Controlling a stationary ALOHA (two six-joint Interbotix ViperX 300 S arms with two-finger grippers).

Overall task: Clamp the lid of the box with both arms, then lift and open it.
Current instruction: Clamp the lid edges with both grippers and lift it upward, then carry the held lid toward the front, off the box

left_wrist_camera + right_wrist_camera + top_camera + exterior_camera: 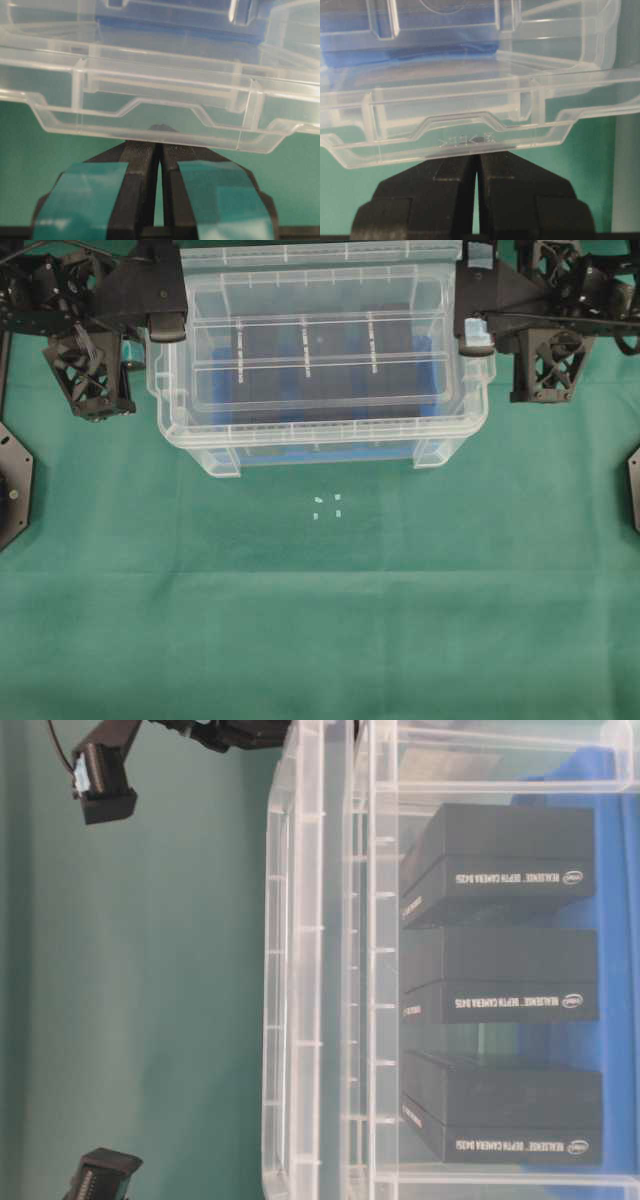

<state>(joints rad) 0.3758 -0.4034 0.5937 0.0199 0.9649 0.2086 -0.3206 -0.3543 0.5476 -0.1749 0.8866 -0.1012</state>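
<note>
The clear lid [320, 340] hangs level just above the box [320, 445], held at its two short ends. My left gripper [167, 328], with teal tape on its fingers, is shut on the lid's left edge tab [150, 112]; its jaws meet at the tips [160, 139]. My right gripper [476, 335] is shut on the right edge tab [465, 132], its tips pinched together [476, 152]. In the table-level view the lid [295, 970] stands apart from the box rim [370, 1020]. Three black blocks [500, 985] lie inside on the blue bottom.
Green cloth covers the table [320, 620]. Small white marks [327, 505] lie in front of the box. Black arm bases sit at the left edge [12, 490] and right edge [632, 490]. Lattice wrists [88, 370] [548, 365] flank the box.
</note>
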